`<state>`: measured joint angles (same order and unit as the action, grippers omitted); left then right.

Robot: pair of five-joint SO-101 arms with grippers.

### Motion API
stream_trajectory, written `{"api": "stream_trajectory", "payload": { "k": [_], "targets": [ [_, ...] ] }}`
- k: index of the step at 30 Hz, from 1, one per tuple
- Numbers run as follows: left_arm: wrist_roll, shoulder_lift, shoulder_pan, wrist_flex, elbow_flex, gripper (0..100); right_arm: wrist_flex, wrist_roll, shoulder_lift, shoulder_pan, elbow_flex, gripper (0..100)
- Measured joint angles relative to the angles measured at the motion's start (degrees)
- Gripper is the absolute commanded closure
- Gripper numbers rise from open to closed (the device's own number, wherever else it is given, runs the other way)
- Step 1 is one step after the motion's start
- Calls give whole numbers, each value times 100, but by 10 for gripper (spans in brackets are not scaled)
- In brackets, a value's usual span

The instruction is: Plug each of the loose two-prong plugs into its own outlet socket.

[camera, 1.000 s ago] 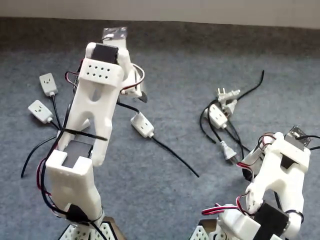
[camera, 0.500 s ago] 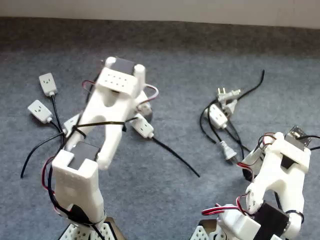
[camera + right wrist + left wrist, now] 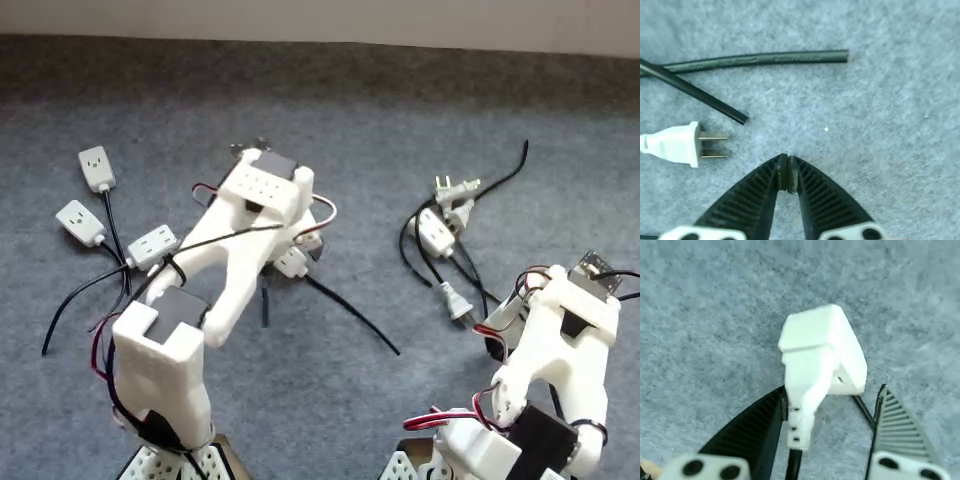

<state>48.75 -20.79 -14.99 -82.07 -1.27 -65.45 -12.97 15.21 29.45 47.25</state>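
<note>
While the left gripper (image 3: 833, 390) stands spread around a white outlet socket (image 3: 820, 352), right gripper (image 3: 788, 165) pinched closed on nothing, loose two-prong plug (image 3: 456, 300) on grey carpet (image 3: 350, 100) at three o'clock from that socket

The outlet socket (image 3: 820, 355) and plug (image 3: 675, 145) are white, the cords (image 3: 755, 59) black, the carpet (image 3: 890, 125) speckled grey.
</note>
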Motion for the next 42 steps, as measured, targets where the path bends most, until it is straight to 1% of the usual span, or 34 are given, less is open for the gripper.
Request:
{"api": "stream_trajectory", "payload": {
  "k": [3, 7, 11, 13, 17, 20, 21, 24, 26, 31, 36, 39, 42],
  "targets": [
    [0, 0, 193, 413, 246, 716, 18, 0, 0, 0, 0, 993],
    [0, 0, 193, 1002, 563, 719, 18, 0, 0, 0, 0, 993],
    [0, 0, 202, 1415, 782, 727, 18, 0, 0, 0, 0, 993],
    [0, 0, 202, 1503, 809, 776, 18, 0, 0, 0, 0, 993],
    [18, 0, 202, 1565, 809, 920, 18, 0, 0, 0, 0, 993],
    [-9, 0, 158, 1591, 800, 982, 18, 0, 0, 0, 0, 993],
    [-105, 0, 158, 1591, 774, 996, 18, 0, 0, 0, 0, 993],
    [-589, 0, 167, 1574, 677, 993, 18, 0, 0, 0, 0, 993],
    [-747, 0, 167, 1565, 536, 993, 18, 0, 0, 0, 0, 993],
    [-835, 0, 167, 1565, -343, 993, 18, 0, 0, 0, 0, 993],
    [-870, -9, 431, 1565, -2004, 992, 18, 0, 0, 0, 0, 993],
    [-1389, -9, 659, 2013, -2980, 992, 18, 0, 0, 0, 0, 993],
    [-2224, 0, 721, 2901, -3429, 992, 18, 0, 0, 0, 0, 993]
  ]
}}
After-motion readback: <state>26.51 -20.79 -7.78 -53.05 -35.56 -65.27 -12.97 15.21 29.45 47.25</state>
